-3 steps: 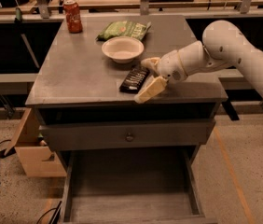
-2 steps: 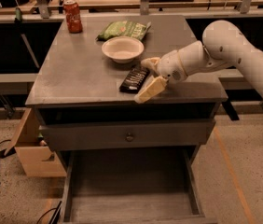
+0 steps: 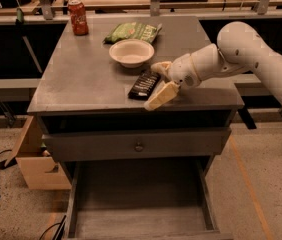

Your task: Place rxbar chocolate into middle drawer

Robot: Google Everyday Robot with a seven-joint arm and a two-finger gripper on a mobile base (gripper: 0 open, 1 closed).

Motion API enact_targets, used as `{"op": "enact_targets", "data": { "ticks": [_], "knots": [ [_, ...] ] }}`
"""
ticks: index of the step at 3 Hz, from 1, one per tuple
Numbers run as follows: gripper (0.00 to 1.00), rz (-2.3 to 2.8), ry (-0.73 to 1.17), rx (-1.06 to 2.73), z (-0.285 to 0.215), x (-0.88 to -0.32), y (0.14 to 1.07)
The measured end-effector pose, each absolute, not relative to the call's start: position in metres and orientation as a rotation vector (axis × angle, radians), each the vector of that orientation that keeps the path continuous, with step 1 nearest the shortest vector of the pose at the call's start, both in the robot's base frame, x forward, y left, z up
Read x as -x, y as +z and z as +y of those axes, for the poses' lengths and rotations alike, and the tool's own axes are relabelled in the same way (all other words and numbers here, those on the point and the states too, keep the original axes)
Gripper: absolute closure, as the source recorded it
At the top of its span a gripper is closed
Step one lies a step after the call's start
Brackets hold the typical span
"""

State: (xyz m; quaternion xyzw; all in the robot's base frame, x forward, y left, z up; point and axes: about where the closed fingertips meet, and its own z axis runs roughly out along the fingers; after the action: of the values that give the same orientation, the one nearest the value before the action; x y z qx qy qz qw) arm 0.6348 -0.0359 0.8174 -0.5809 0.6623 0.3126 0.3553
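Black rxbar chocolate (image 3: 144, 84), seemingly between spread jaws, tabletop (image 3: 81, 79)

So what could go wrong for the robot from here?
The hand sits by the snack bar, near the table front edge, so a poor grip could knock it off. The bowl is just behind and could get bumped. The open drawer lies low, so a drop might miss.

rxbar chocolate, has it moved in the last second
No. The rxbar chocolate lies in the same spot just in front of the bowl, with the hand at its right end.
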Motion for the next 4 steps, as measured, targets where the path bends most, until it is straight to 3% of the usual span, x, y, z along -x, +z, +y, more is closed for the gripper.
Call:
{"op": "enact_targets", "data": {
  "ticks": [1,4],
  "knots": [
    [0.00,1.711,0.808,1.501,-0.036,-0.635,0.817],
    [0.00,1.804,0.926,1.226,-0.025,-0.650,0.836]
  ]
}}
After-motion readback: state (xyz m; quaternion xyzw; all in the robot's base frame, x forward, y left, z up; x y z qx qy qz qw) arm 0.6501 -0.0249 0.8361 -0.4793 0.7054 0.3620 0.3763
